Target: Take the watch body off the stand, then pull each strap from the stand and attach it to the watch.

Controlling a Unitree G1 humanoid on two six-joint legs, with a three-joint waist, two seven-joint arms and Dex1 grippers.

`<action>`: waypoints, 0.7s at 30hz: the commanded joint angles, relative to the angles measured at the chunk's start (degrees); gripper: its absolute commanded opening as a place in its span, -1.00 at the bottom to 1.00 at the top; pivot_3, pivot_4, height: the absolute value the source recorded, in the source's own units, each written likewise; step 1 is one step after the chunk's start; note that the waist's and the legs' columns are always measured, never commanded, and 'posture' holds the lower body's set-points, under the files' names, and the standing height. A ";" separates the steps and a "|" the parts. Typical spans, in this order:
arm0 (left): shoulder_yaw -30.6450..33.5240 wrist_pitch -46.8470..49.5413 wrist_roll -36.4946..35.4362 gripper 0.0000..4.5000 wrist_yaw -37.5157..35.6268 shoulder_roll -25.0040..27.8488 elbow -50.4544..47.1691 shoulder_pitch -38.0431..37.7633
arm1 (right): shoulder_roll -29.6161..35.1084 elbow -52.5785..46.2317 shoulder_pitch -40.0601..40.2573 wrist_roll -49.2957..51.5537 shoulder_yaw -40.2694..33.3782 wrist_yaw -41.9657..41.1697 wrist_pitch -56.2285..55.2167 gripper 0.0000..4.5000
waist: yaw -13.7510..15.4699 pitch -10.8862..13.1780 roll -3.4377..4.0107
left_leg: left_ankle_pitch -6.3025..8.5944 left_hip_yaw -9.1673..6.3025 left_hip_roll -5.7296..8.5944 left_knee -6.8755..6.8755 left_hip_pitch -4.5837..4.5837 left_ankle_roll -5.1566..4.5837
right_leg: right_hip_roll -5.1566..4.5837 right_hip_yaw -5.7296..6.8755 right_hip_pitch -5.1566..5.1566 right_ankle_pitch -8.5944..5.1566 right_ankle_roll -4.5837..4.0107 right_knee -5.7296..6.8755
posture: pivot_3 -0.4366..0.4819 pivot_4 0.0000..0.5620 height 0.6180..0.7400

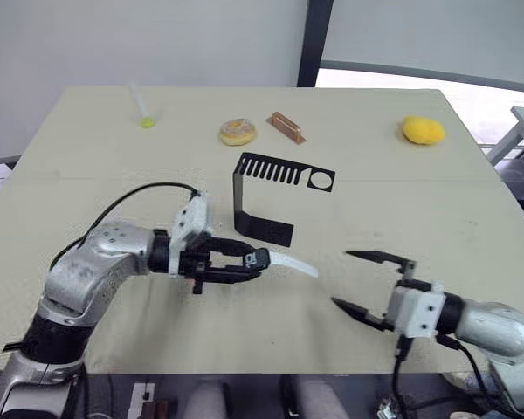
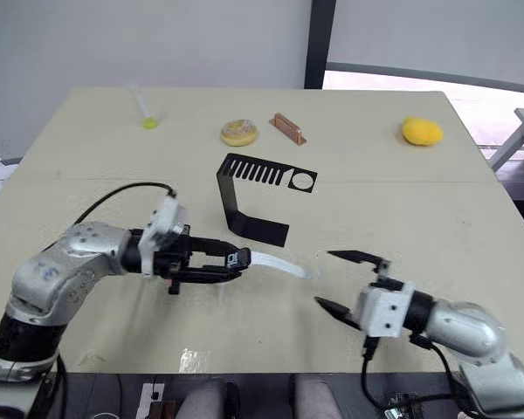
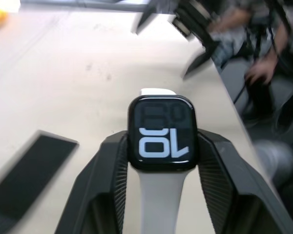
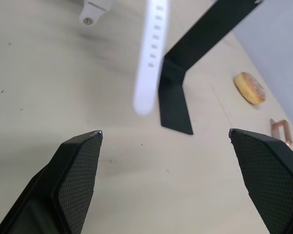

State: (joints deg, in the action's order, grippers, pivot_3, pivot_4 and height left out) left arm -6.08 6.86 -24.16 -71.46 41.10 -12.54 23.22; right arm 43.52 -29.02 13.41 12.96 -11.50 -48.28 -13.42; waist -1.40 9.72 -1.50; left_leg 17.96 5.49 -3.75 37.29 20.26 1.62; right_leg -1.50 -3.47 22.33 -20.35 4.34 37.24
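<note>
Near table centre, the left gripper [image 1: 244,263] is clamped on the small black rounded-square watch body [image 3: 160,134] w/ white digits, held above the tabletop. Slim white flexible straps [image 1: 293,263] extend from the case, apparently both attached. Black sheet-metal C-shaped stand [image 1: 266,196] sits just behind. Right gripper [image 1: 362,281] is spread wide, holding nothing.

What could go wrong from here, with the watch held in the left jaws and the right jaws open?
1. The watch body is pinched only by its edges in the left gripper; pushing on it could twist it loose.
2. The white strap sticks out unsupported toward the open right gripper, so it may flex away when grabbed.
</note>
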 commanded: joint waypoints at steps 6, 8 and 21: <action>4.69 -27.48 4.35 -0.29 -5.95 1.07 9.35 -1.47 | -2.27 -11.58 16.13 27.91 -15.00 -0.51 10.33 0.99 | -0.39 -0.01 -0.03 | 0.33 -0.04 -0.06 -0.07 0.05 -0.60 | -0.02 -0.03 -0.11 0.11 0.20 -0.27 | -0.05 -0.47 1.00; 4.46 -25.02 3.45 -0.29 -5.76 2.16 7.35 -3.31 | -2.47 -13.11 17.81 29.05 -15.49 -0.71 11.72 0.99 | -0.83 -0.02 -0.02 | 0.36 0.07 -0.07 -0.10 0.02 -0.64 | -0.03 -0.14 -0.12 0.14 0.25 -0.27 | -0.05 -0.47 1.00; -10.95 6.44 11.05 -0.29 6.73 -6.12 1.40 4.02 | -1.03 -14.93 15.32 29.31 -13.79 -3.74 16.13 0.99 | -0.09 -0.02 -0.02 | 0.36 -0.08 -0.01 0.00 0.05 -0.64 | 0.01 -0.10 -0.15 0.16 0.30 -0.29 | -0.05 -0.47 1.00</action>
State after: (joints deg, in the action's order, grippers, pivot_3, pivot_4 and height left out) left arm -15.15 11.51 -15.17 -65.98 35.46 -10.44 26.32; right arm 42.05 -42.44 28.83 41.64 -25.06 -50.53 2.64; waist -1.49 9.70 -1.52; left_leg 18.31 5.42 -3.76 37.28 20.30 0.99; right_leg -1.46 -3.57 22.19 -20.19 4.64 36.96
